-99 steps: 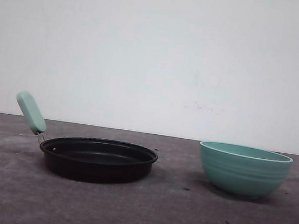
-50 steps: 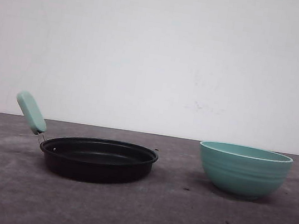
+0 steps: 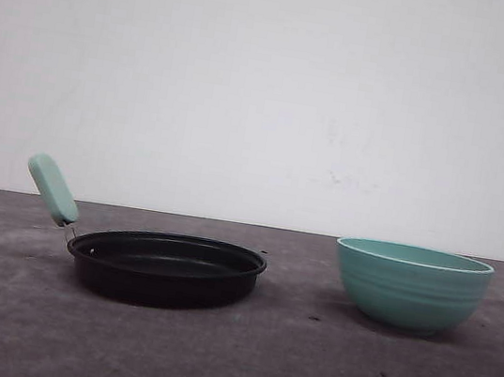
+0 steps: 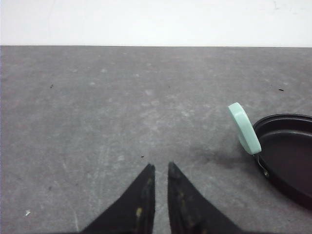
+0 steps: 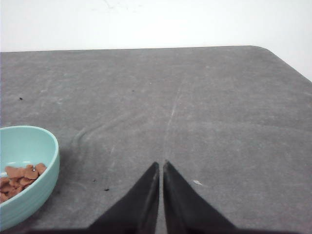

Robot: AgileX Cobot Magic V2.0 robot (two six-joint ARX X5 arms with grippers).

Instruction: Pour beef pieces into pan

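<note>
- On the grey worktop [image 3: 227,355], front view: black pan [image 3: 164,268] sits left of centre, mint-green handle [image 3: 53,188] sticking up and to the left. Mint-green ribbed bowl [image 3: 410,286] stands to the right, well apart from the pan. Contents of the bowl hidden from this angle. White wall [image 3: 267,87] behind.
- Left wrist view: left end effector [image 4: 159,166] has its two dark fingers almost together, a thin gap between the tips, nothing held. It hangs over bare worktop [image 4: 97,107]. Pan [image 4: 287,156] is off to the side, partly cut by the frame edge, handle [image 4: 244,128] pointing toward the end effector but apart from it.
- Right wrist view: right end effector [image 5: 161,164] is likewise nearly closed, tips a sliver apart, empty, over bare worktop [image 5: 195,97]. Bowl [image 5: 27,170] is near, to one side, not touching. Beef pieces [image 5: 19,178], reddish-brown, lie inside the bowl at its bottom.
</note>
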